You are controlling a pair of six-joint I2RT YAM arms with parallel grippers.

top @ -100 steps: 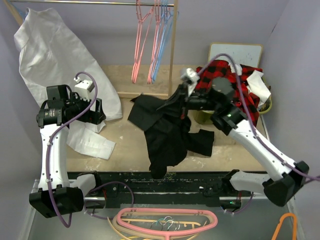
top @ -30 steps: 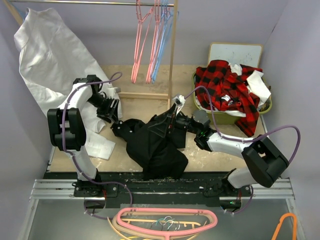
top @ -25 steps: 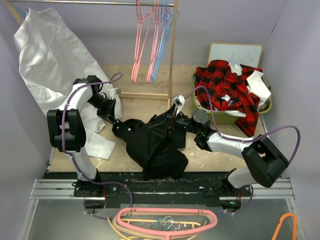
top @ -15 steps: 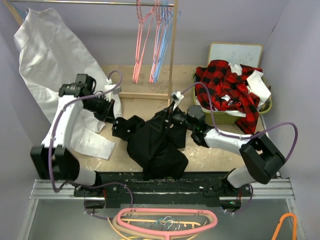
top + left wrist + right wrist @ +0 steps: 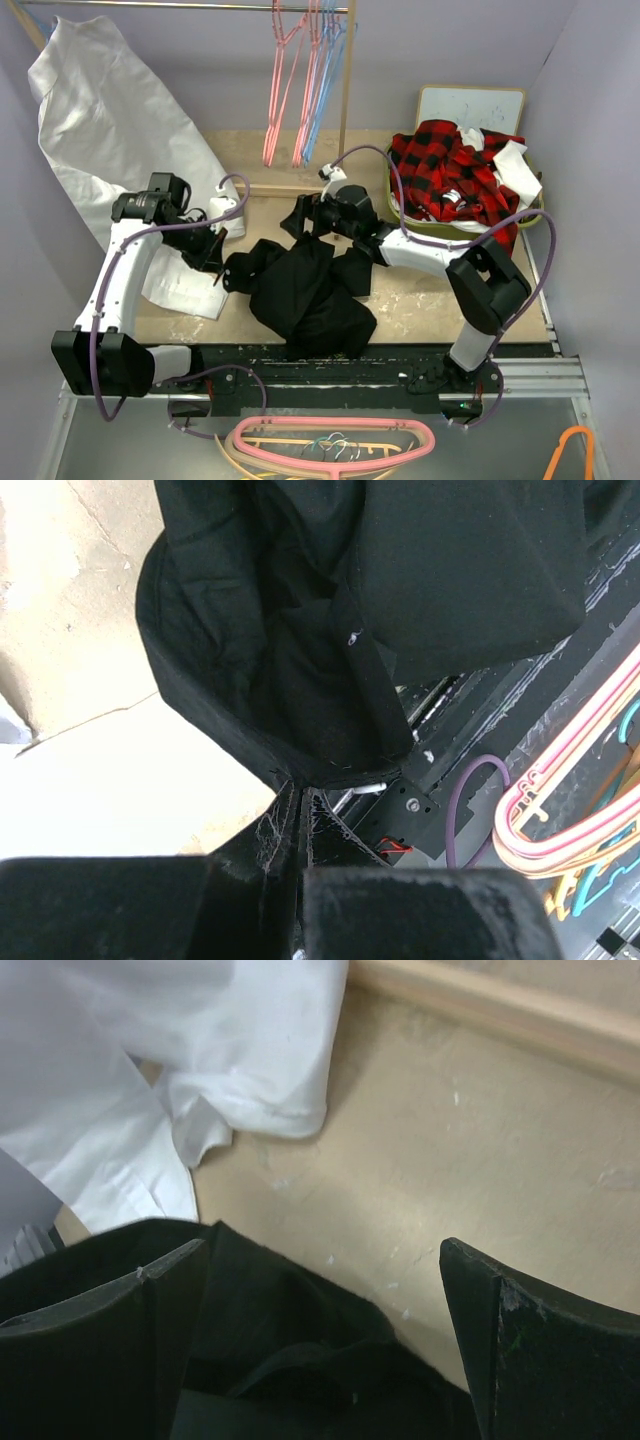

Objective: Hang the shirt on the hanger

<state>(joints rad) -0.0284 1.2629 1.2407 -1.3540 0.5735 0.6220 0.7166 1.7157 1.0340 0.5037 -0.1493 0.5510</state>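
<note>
Right now my left gripper [image 5: 302, 815] is pinched tight on an edge of the shirt [image 5: 450, 570], the fabric running to a point between its closed fingers. My right gripper [image 5: 320, 1260] stands wide apart over the shirt's far side, with black cloth beneath it but nothing clamped. The shirt lies heaped on the table [image 5: 430, 300], well apart from the hanger [image 5: 320, 95] up on the rail [image 5: 180, 7]. I judge this the spreading-out step; next, the right needs a hold near the collar.
</note>
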